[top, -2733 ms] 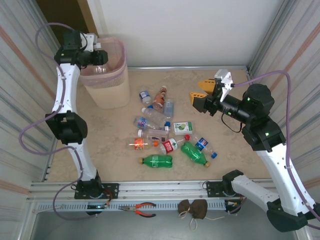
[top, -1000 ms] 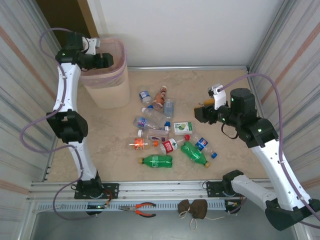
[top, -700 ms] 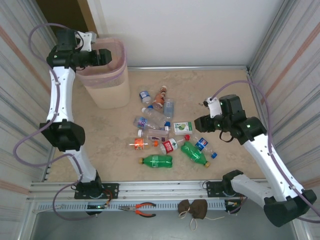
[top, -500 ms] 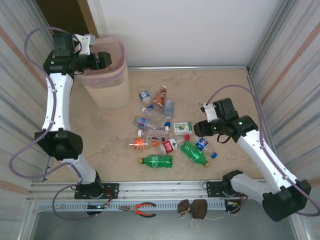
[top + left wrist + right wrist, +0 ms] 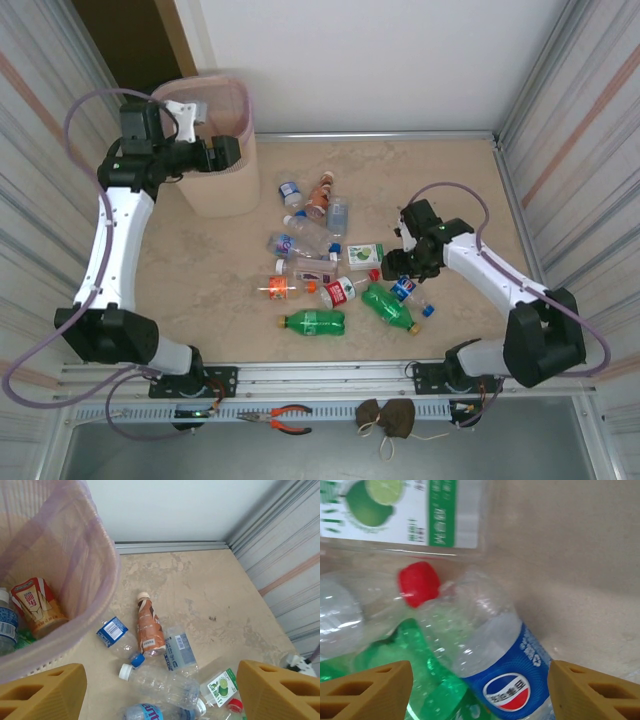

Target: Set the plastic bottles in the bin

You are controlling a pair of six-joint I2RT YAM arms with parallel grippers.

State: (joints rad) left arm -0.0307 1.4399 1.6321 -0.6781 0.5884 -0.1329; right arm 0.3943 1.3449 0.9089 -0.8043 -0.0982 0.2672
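My right pincer (image 5: pixel 477 692) stands open over the blue Pepsi-logo bottle (image 5: pixel 512 677); left pincer (image 5: pixel 160 692) open, empty, bin (image 5: pixel 102 567) at 10 o'clock.

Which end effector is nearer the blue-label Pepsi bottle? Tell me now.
Right. The right end effector hangs just above the blue-label bottle, with an open finger on either side. The left end effector is far off, beside the bin.

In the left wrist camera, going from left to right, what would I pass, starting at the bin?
bin → squashed blue-label bottle → brown bottle → clear bottle with a pale label → lime-label bottle
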